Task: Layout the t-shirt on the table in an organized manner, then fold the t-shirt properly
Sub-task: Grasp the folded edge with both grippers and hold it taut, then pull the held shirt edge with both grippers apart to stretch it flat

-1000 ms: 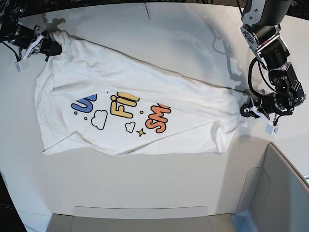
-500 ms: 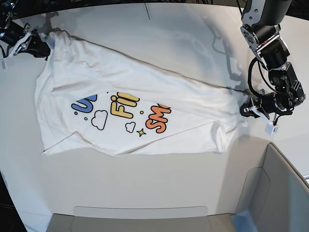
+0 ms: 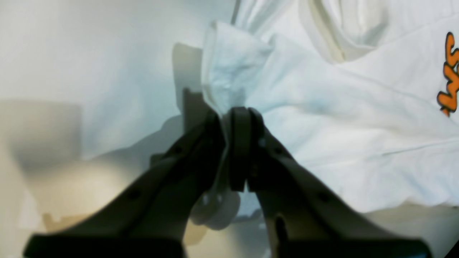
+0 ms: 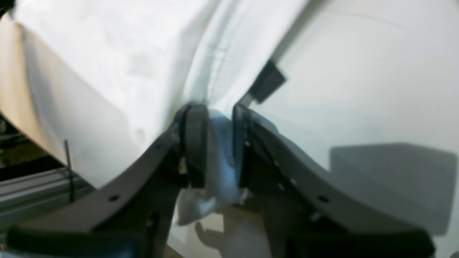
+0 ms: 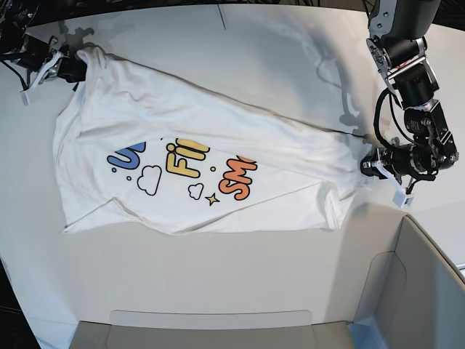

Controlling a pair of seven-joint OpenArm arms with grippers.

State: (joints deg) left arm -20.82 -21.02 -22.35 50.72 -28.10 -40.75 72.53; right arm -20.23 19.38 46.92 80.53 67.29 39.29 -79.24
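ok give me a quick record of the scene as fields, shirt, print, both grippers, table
t-shirt: spread out but creased, top layer folded over the print
print: partly covered
left gripper: shut on a bunched shirt edge
right gripper: shut on cloth at the opposite corner
table: white, shirt lying on it
fold: not yet done

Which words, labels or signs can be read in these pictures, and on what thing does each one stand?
"Fi": yellow, on the t-shirt; a fold hides the rest of the word.
"SM": orange, on the same shirt; the fold cuts it off.
"U": blue, only the bottom of one letter or so shows, so this is uncertain.
Left wrist view: an orange piece of print, too partial to read.
No other readable text.
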